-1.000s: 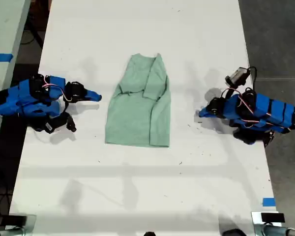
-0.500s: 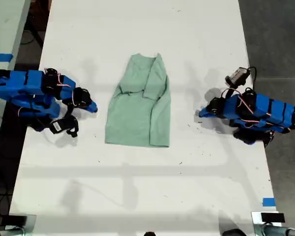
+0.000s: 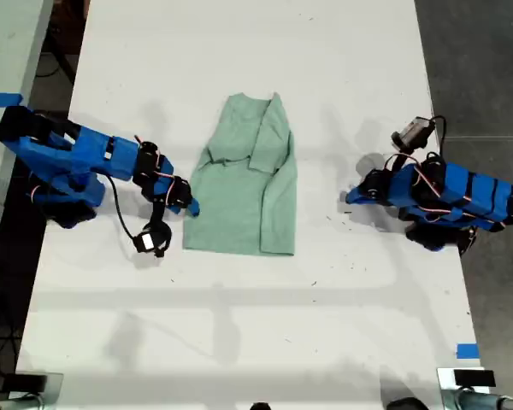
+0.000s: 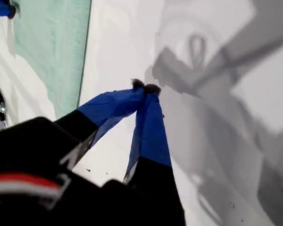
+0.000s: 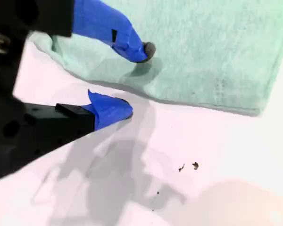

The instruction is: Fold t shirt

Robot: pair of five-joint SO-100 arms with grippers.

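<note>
Shirt (image 3: 244, 184): mint green, partly folded, flat at the middle of the white worktop (image 3: 239, 342), collar toward the far edge in the exterior view

My second claw (image 5: 132, 80): released, tips parted; one tip over the shirt's edge, the other over bare worktop; at the shirt's left side in the exterior view (image 3: 186, 205)

My first claw (image 4: 146, 87): clenched on nothing, tips together over bare worktop; right of the shirt in the exterior view (image 3: 350, 198), well apart from it

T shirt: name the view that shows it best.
The exterior view: the whole t shirt lies partly folded on the table. The second wrist view shows only one edge at my second gripper; the first wrist view shows just a strip.
</note>
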